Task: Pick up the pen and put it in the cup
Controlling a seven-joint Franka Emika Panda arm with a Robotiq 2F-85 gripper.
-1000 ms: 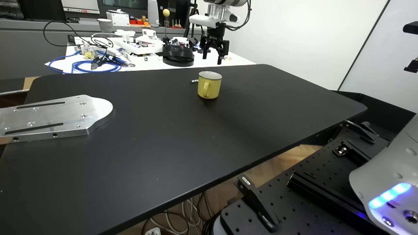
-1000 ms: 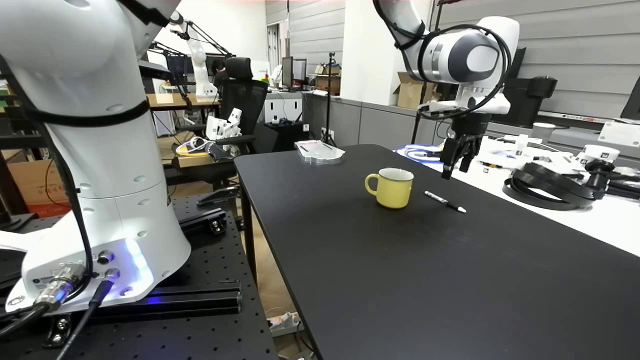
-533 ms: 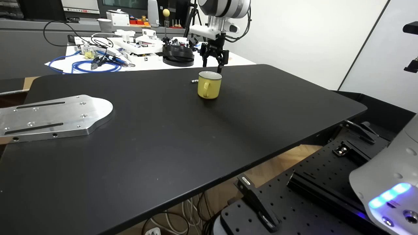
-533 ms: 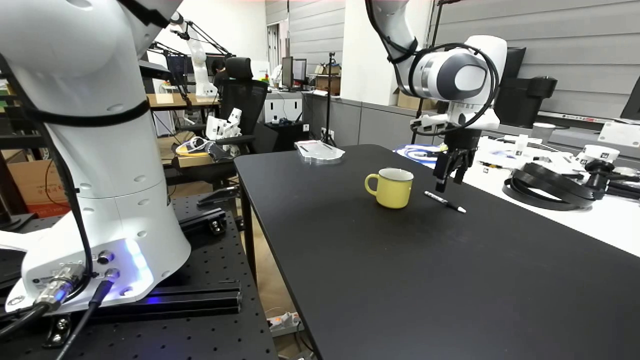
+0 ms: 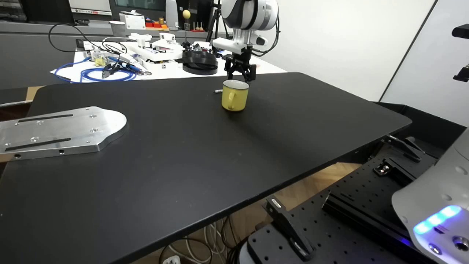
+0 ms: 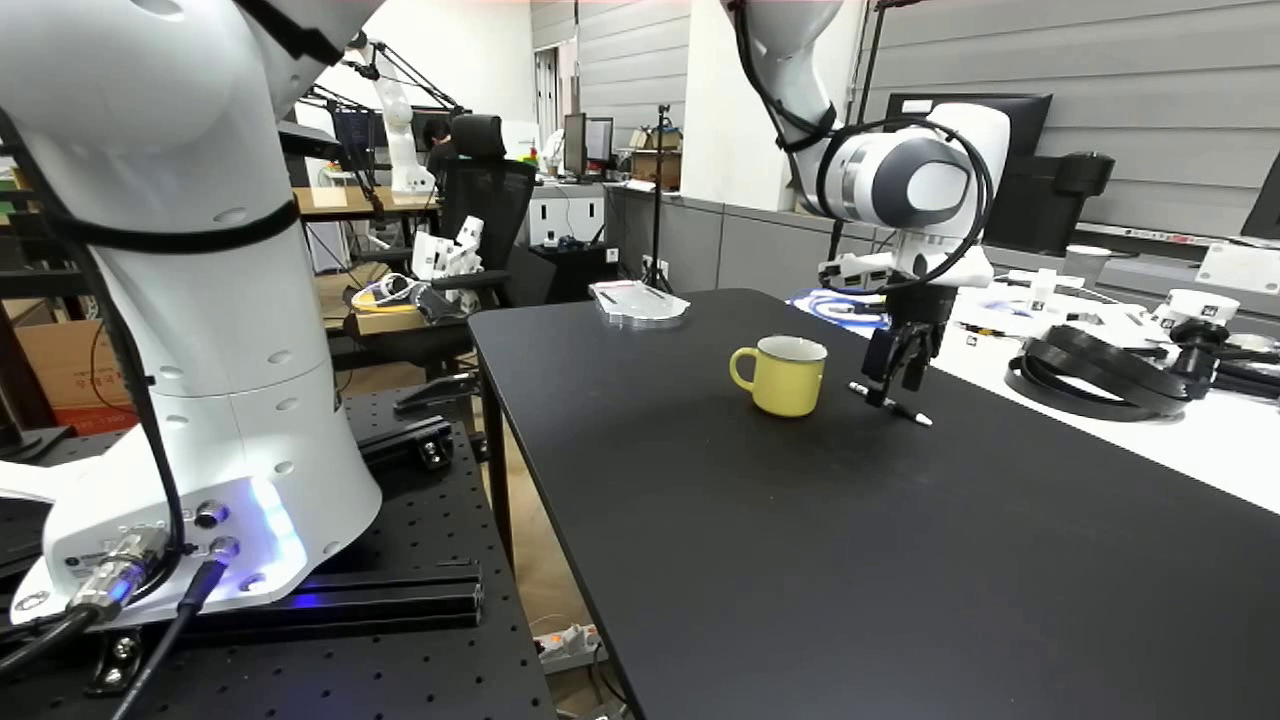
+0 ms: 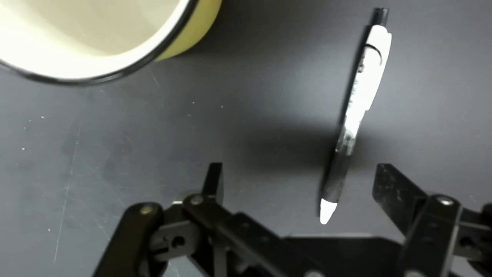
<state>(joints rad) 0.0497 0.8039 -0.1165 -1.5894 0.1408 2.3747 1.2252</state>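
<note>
The pen [image 7: 364, 86], white with a black grip and white tip, lies on the black tabletop beside the cup. In an exterior view the gripper partly covers the pen [image 6: 910, 413]; elsewhere only its end [image 5: 218, 91] shows behind the cup. The yellow cup [image 5: 234, 101] stands upright, also seen in an exterior view [image 6: 787, 380] and at the wrist view's upper left [image 7: 196, 30]. My gripper [image 7: 301, 181] is open and low over the pen's grip end. The pen lies between the fingers, nearer the right finger [image 7: 396, 192] in the wrist view. Nothing is held.
A silver metal plate [image 5: 84, 128] lies at the table's far end from the gripper, also seen in an exterior view [image 6: 640, 303]. Beyond the table edge, a white table holds blue cable [image 5: 106, 75], white parts and a black round object [image 5: 199, 60].
My gripper has come down from above the table to just over the pen, shifting slightly left in the exterior views. It stays open. The pen and cup have not moved.
</note>
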